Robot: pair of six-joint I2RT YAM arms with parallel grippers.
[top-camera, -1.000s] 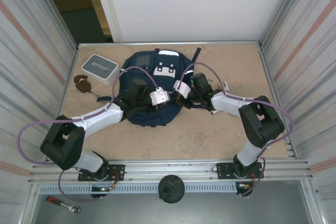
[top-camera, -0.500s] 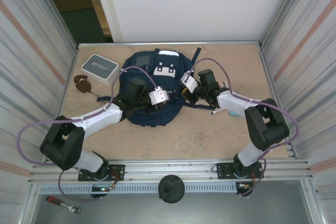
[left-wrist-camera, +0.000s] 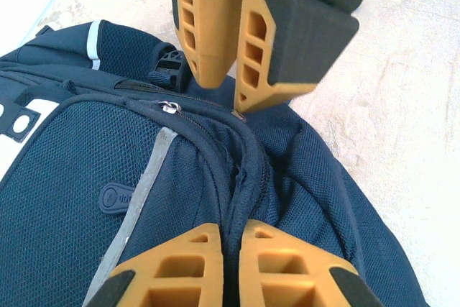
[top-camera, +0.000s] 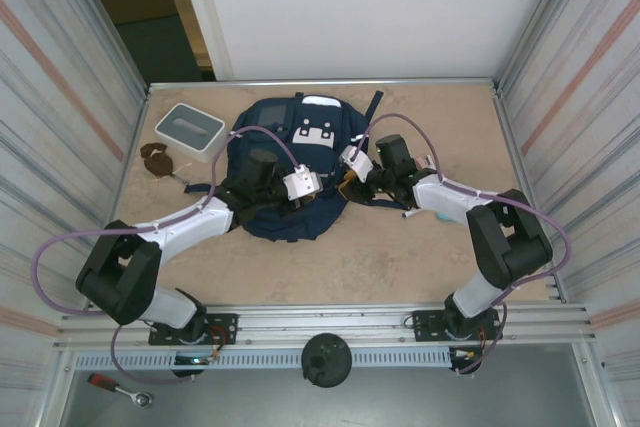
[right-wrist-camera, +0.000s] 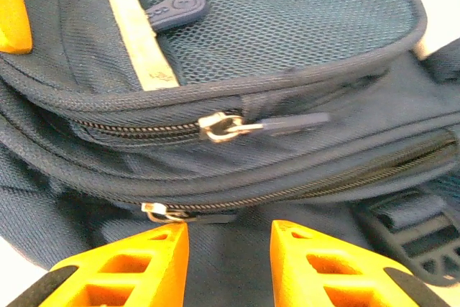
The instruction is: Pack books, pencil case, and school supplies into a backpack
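Parted since earlier: right gripper (right-wrist-camera: 230,234) fingers, beside zipper slider (right-wrist-camera: 156,211) of large navy-blue fabric backpack (top-camera: 288,219); left gripper (left-wrist-camera: 230,239) pinched closed on backpack seam.

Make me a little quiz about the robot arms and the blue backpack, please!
1. True or false: the white-and-grey box sits outside the backpack.
2. What is the left end effector pinching? A) a fold of the backpack B) a marker C) a book
3. Fill in: near the zipper pull, the right end effector has its jaws ____.

Key: 1 true; 2 A; 3 open.
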